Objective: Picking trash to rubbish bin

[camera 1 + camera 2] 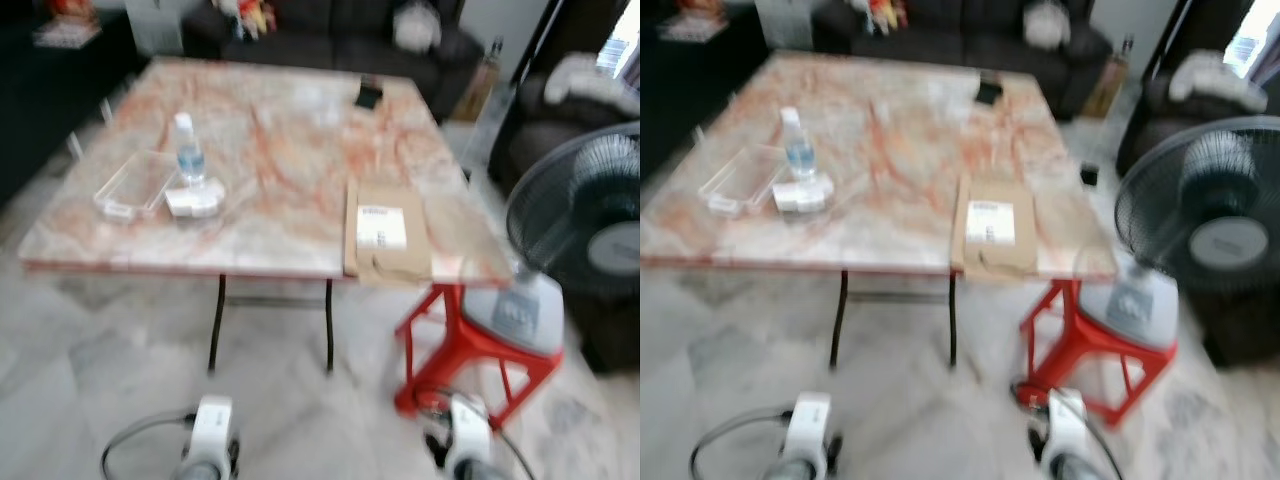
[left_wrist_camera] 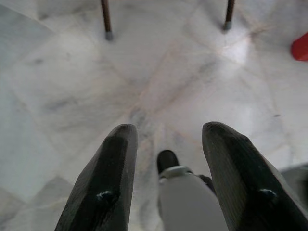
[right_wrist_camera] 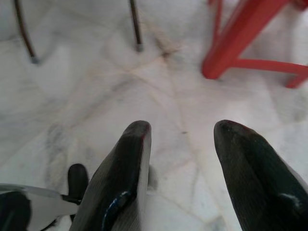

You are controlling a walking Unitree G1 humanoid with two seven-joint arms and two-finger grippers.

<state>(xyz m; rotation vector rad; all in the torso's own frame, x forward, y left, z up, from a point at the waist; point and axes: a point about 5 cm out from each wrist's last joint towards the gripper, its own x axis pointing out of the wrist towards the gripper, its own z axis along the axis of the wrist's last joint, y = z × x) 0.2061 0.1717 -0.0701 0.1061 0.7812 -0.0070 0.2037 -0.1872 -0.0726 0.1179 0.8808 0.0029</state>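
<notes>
Bottle, clear tray and brown envelope on surface. Left gripper and right gripper hang over floor, jaws apart, empty.

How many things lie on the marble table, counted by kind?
Plastic bottle: 1
Clear plastic tray: 1
Small white container: 1
Brown cardboard parcel: 1
Small dark object, too blurred to name: 1
Total: 5 on the table

Marble-topped table on pale marble floor — red stool, dark sofa.
</notes>
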